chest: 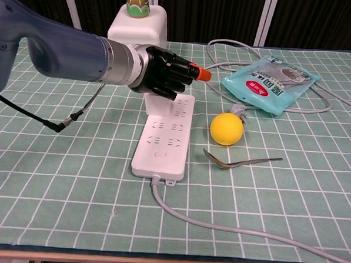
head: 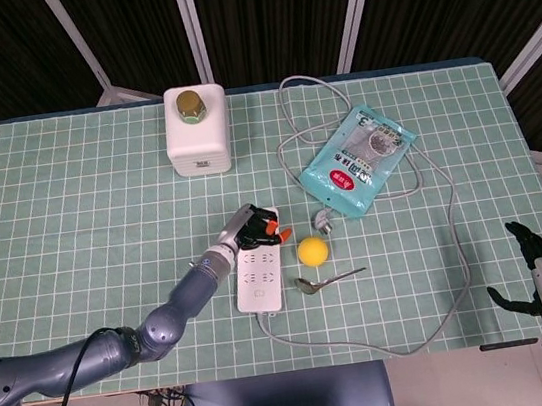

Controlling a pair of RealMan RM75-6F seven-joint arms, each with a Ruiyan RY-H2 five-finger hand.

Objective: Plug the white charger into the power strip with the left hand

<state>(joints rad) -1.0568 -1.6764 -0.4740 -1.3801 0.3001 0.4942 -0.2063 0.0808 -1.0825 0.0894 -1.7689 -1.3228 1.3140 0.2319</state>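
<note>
The white power strip (head: 260, 281) (chest: 163, 140) lies lengthwise in the middle of the green mat. My left hand (head: 253, 228) (chest: 163, 78) is over its far end, dark fingers curled above the white charger (chest: 155, 104). Only the charger's lower part shows under the hand in the chest view, standing on the strip's far sockets. I cannot tell whether its prongs are in a socket. My right hand (head: 538, 271) hangs off the table's near right corner, fingers apart and holding nothing.
A yellow ball (head: 312, 251) (chest: 226, 129) and a spoon (head: 328, 280) (chest: 242, 162) lie right of the strip. A blue pouch (head: 358, 158) (chest: 268, 83), a looping grey cable (head: 455, 238) and a white box with a gold-capped jar (head: 197, 128) sit farther back.
</note>
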